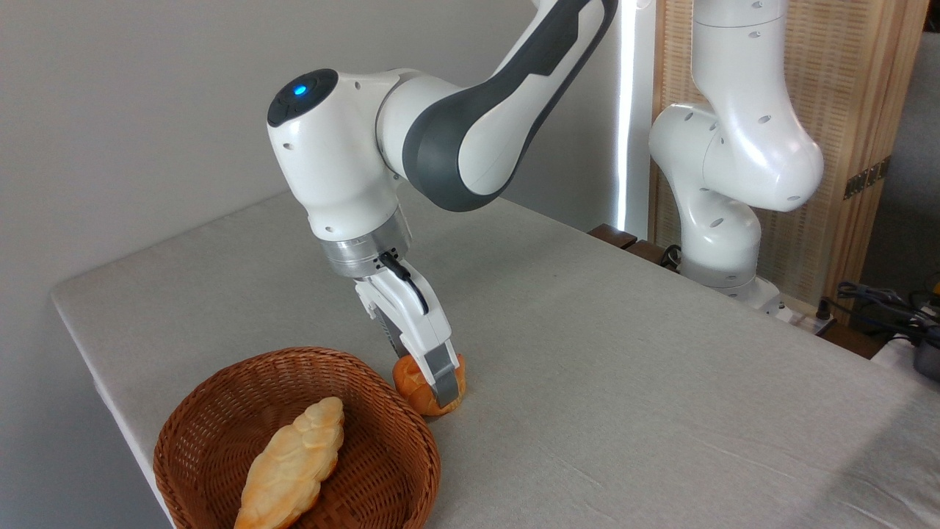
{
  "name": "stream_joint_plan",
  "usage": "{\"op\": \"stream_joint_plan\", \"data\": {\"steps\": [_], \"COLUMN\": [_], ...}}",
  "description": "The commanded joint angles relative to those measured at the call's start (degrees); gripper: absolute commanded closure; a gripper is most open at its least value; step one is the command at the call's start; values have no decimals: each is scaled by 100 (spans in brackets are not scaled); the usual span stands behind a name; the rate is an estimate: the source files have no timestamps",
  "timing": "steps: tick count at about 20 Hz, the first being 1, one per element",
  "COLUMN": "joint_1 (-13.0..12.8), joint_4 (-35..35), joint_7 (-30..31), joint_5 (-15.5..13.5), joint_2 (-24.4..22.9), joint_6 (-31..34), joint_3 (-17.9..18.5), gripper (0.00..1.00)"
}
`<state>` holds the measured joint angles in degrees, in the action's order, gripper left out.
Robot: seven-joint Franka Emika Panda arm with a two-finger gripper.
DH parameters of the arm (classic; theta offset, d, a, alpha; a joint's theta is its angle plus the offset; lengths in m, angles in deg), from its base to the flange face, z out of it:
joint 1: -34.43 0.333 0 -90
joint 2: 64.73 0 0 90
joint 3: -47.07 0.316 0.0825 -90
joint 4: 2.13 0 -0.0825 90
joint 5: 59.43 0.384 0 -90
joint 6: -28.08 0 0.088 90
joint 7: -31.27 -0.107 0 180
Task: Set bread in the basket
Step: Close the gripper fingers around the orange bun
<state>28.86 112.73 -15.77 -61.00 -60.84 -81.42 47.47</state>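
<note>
camera | end effector (435,382) straddling bread (420,388) | beside basket (220,411) | no readable writing

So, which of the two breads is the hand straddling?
The small orange-brown bun on the table beside the basket; the hand straddles it. The longer, paler braided loaf lies inside the basket.

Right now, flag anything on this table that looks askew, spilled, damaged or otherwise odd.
Nothing stands out. The basket sits upright at the table's near corner with a braided loaf lying inside. The bun is on the table beside its rim, with the end effector around it. Nothing spilled or broken.
</note>
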Motion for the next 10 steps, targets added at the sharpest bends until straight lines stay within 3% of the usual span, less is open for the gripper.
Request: {"op": "stream_joint_plan", "data": {"steps": [1,10], "joint_1": [-23,-23], "joint_4": [-25,-60], "joint_7": [-77,-86], "joint_5": [42,33], "joint_2": [7,-248], "joint_6": [-63,296], "joint_3": [29,29], "gripper": [66,66]}}
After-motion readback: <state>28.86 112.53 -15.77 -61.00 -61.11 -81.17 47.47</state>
